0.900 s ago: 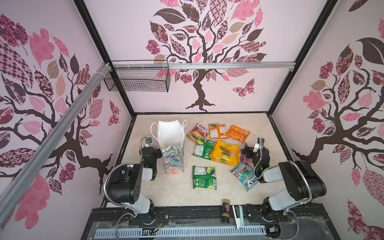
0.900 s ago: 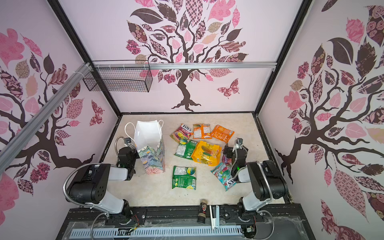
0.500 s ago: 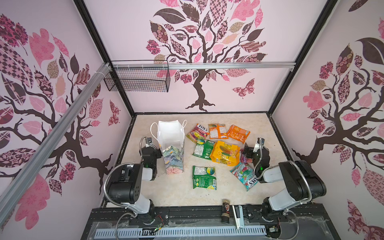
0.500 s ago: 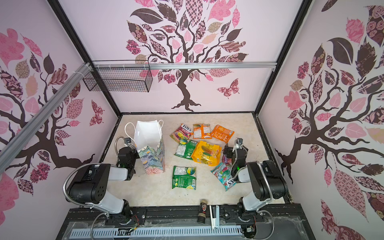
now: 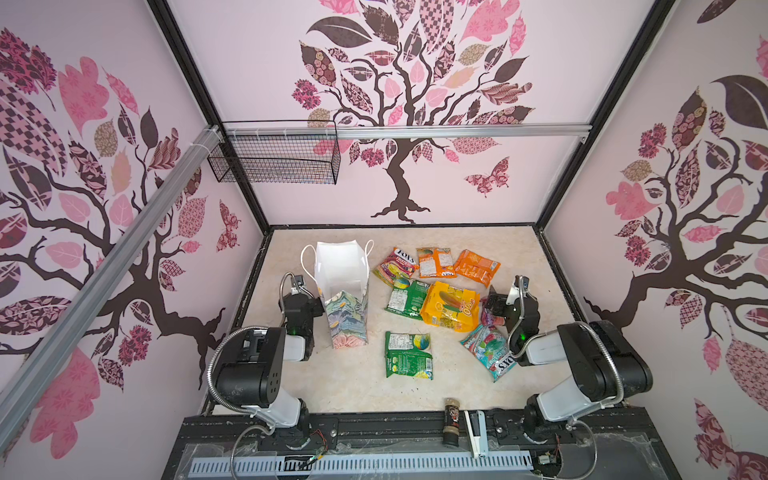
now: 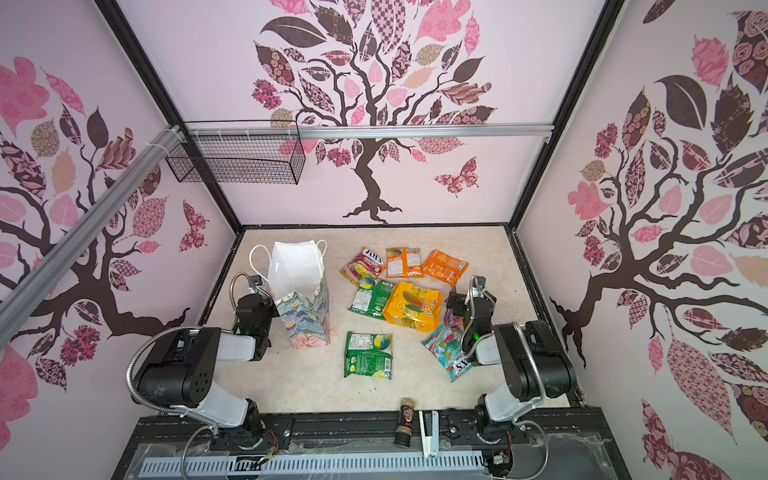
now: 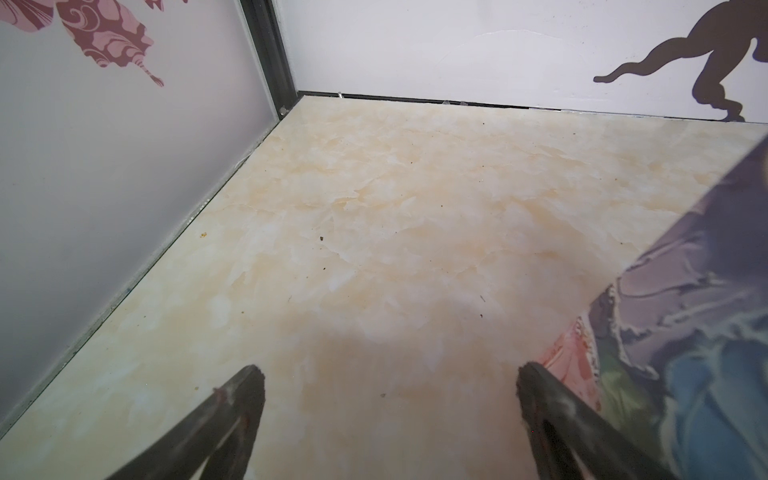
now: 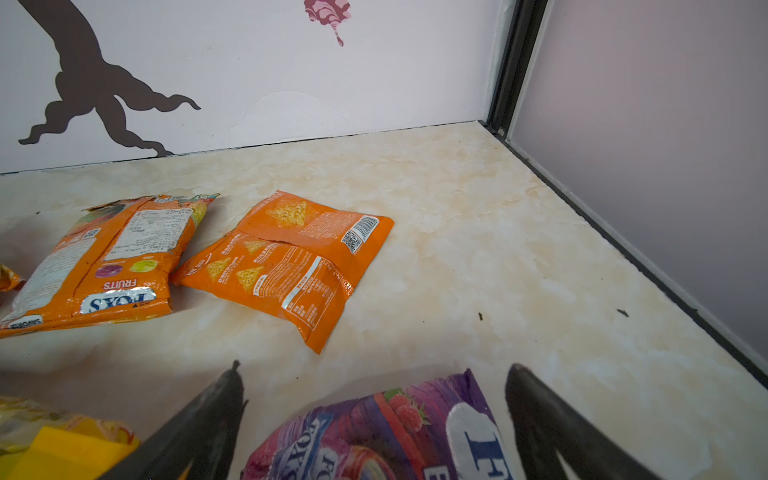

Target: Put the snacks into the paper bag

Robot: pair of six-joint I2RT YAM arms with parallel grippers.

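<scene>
Ahead of my left end effector (image 7: 388, 374) the bench (image 7: 374, 199) lies bare, with the bag (image 7: 685, 332) crowding one finger. My right end effector (image 8: 376, 365) hangs spread over a purple packet (image 8: 395, 428). An orange packet (image 8: 291, 257) lies ahead, with bare bench from it to the wall (image 8: 665, 166).
</scene>
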